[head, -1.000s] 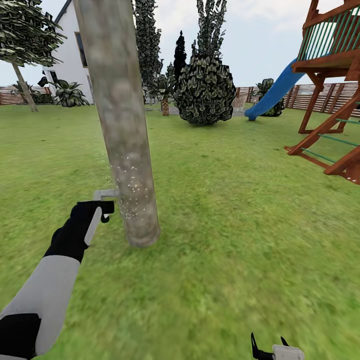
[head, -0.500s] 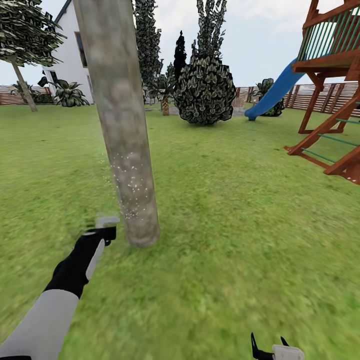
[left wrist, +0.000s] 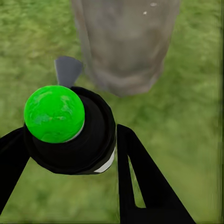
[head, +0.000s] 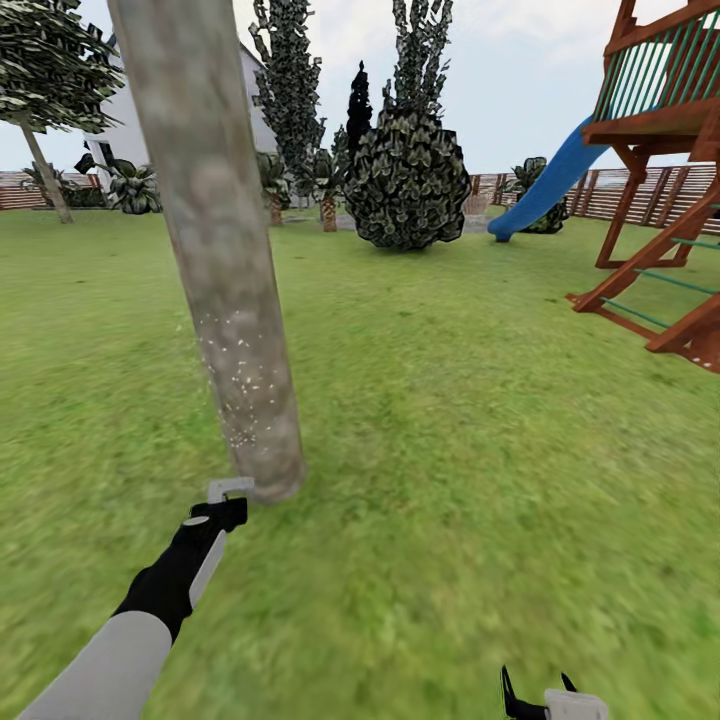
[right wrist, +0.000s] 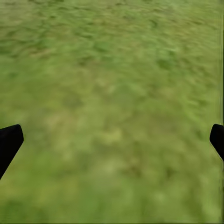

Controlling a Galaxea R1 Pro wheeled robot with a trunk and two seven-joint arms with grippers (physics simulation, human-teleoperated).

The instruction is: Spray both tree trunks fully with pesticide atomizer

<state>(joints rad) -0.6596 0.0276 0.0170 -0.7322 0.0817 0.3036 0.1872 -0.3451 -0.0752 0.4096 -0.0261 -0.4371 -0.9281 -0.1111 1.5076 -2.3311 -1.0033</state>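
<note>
Spraying step in hand: our left gripper (head: 222, 513) is clamped on the pesticide atomizer (left wrist: 70, 128), black body with a green cap, fingers (left wrist: 140, 182) either side of it in the left wrist view. Its grey nozzle (head: 230, 489) sits low, just beside the foot of the near tree trunk (head: 215, 270), pointing at the base. White specks (head: 235, 385) dot the lower part of that trunk on the side we face; above them the bark looks bare, and we can't see the far side.

Right gripper (head: 535, 700) hangs at the bottom edge of the head view, fingers spread apart over bare grass (right wrist: 112, 112), holding nothing.

Second tree (head: 45, 100) stands well apart at the far left near the white house (head: 125, 130) and the fence (head: 20, 190). No specks can be made out on it from here.

Our judgement: task is early to mid, first trunk partly covered, second one untouched as far as we can tell. Next move calls for keeping the nozzle aimed at the trunk while we sweep it along the bare stretches, base and upper part, then working round the sides we haven't faced. After that we'd need to drive over to the far tree. Risk: nozzle bumping the trunk, it's very close.
</note>
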